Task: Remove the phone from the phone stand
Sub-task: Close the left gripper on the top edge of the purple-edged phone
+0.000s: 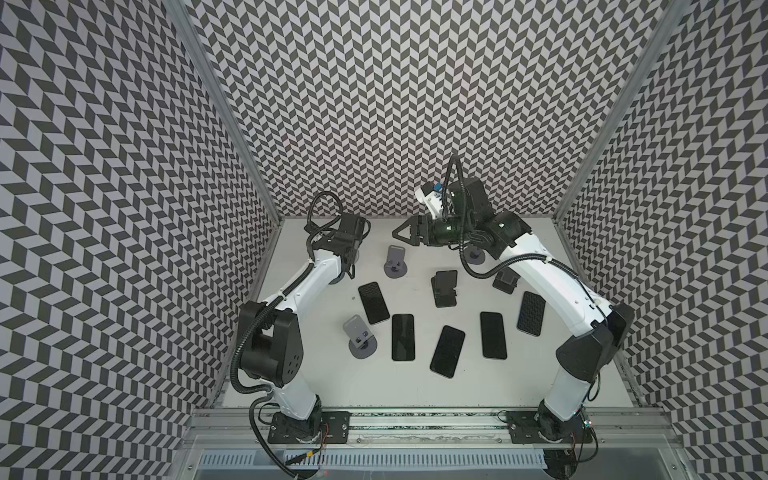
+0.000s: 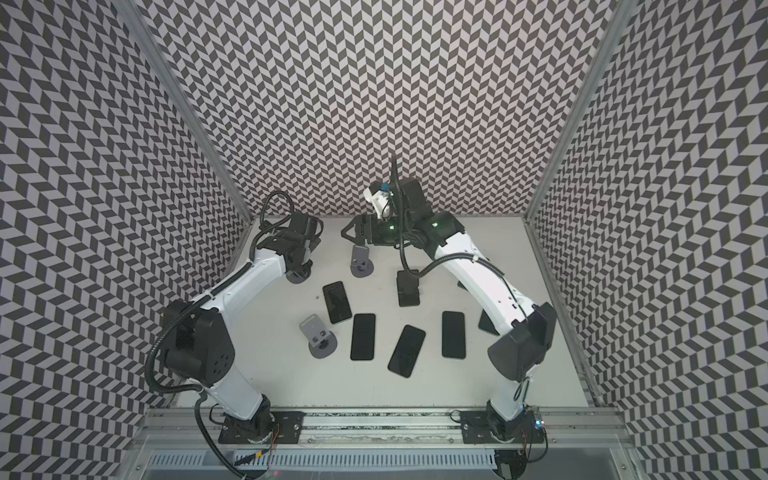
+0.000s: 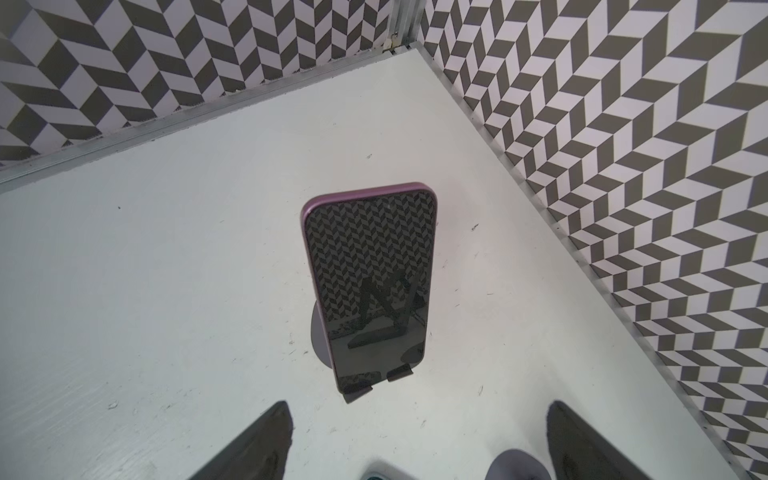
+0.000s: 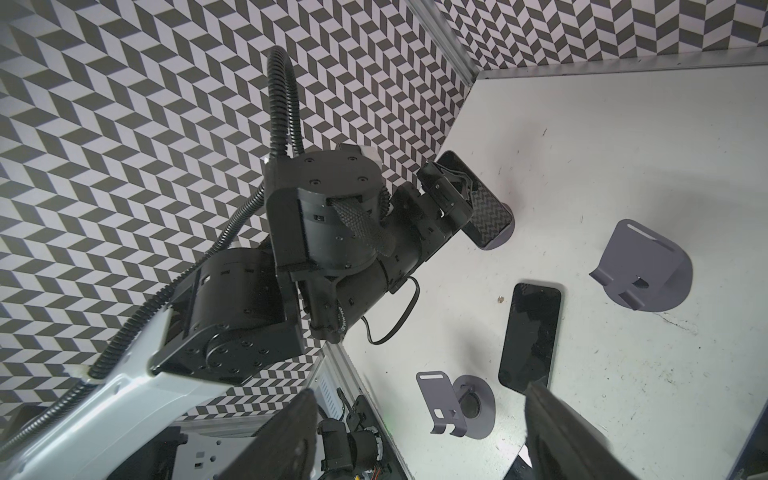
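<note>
Over in the far left corner of the table (image 3: 166,291), the phone (image 3: 368,286) sits propped on its stand (image 3: 319,332), leaning back with its bottom edge caught in two little hooked lips. So the left gripper (image 3: 419,409) hovers right in front of it, fingers (image 3: 274,440) spread wide with nothing between them. I'd call this the approach step, grab not yet made. Meanwhile the right gripper (image 1: 402,235) hangs above the back of the table, partly spread and empty, not really involved.

Next move, as I read it: get the left gripper around the phone's long edges, squeeze, then lift up and out so the bottom clears those lips instead of dragging the stand along.

Material-wise, the screen is glossy black glass that mirrors the zigzag wall pattern, so it's probably slick. The purple case rim is rounded and looks like the better place to grip. That stand is matte grey with a round flat base, looks light, could tip. Spare phones (image 1: 403,336) lie flat on the scuffed white tabletop beside an empty grey holder (image 1: 359,336).
</note>
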